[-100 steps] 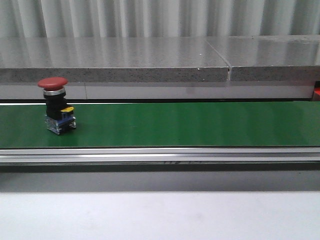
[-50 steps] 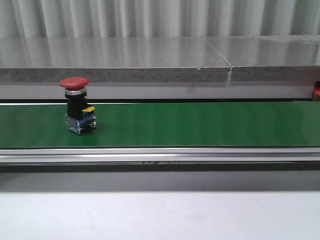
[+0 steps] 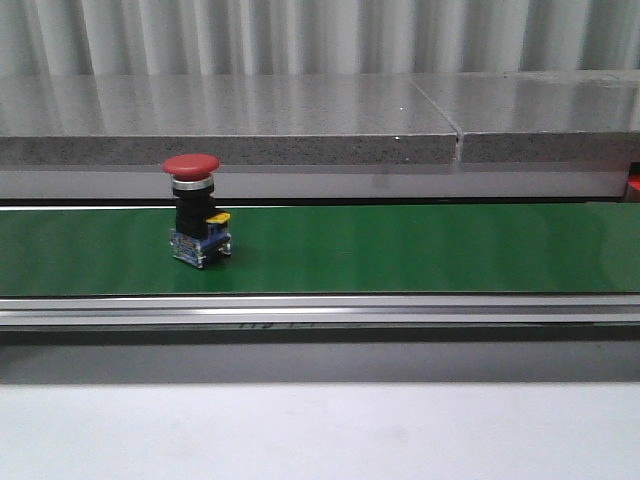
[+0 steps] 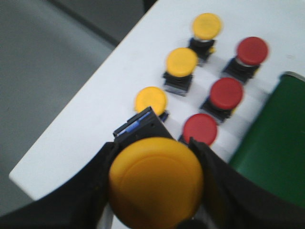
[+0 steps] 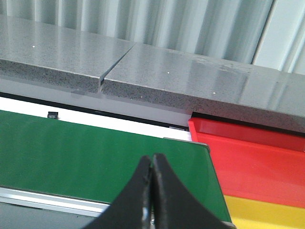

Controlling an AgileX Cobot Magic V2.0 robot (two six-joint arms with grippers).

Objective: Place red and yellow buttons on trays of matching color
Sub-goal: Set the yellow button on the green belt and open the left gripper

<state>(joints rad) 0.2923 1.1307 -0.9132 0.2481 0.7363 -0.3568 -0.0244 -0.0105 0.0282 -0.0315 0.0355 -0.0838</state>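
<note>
A red button [image 3: 194, 210] stands upright on the green conveyor belt [image 3: 420, 250], left of centre in the front view. My left gripper [image 4: 153, 162] is shut on a yellow button [image 4: 155, 181] lifted above the white table. Below it stand three more yellow buttons [image 4: 181, 62] and three red buttons [image 4: 226, 93] in two rows. My right gripper [image 5: 152, 164] is shut with nothing in it, hovering over the belt's end [image 5: 95, 152]. Beside that end sit the red tray [image 5: 257, 162] and the yellow tray [image 5: 267, 212].
A grey stone ledge [image 3: 300, 120] runs behind the belt, with a corrugated wall above it. A metal rail [image 3: 320, 310] edges the belt's near side. The white table's edge [image 4: 71, 124] drops off to grey floor beside the rows of buttons.
The red button has travelled to the right along the belt, staying upright. Neither gripper shows in the earlier front frames.
</note>
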